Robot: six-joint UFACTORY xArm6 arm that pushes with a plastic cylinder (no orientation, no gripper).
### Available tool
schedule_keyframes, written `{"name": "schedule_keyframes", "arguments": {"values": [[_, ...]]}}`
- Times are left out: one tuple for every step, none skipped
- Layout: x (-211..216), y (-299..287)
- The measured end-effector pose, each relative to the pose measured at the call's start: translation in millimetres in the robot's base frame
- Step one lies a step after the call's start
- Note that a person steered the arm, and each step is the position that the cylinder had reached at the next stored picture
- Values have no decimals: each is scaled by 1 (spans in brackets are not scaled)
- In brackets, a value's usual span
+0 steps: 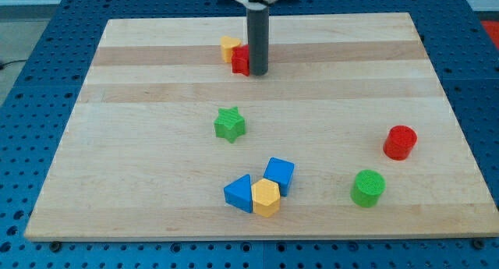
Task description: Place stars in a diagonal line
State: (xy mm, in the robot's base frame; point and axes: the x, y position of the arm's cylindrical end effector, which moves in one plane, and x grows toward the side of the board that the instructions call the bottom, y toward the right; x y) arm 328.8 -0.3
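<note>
Yellow hexagon (266, 197) btwn blue triangle (239, 193) & blue cube (279, 174), touching, nr table (140, 214) bottom. Green star (229, 124) mid-table. Red star (241, 59), yellow heart (229, 47) touching at top; tip (258, 71) against red's right, prob. shoving it. No pincer.

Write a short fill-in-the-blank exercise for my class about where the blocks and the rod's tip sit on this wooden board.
1. My tip touches the ____ block, which sits beside the yellow block near the view's top.
2. The green star stands ____, touching no other block.
3. The red cylinder lies toward the view's ____ from the green cylinder.
4. The yellow hexagon sits between the blue triangle and the blue ____.

Missing words: red; alone; top; cube
</note>
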Motion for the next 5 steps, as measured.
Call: {"name": "schedule_keyframes", "arguments": {"values": [[36,-13],[43,-65],[-10,-59],[-25,-12],[-20,9]]}}
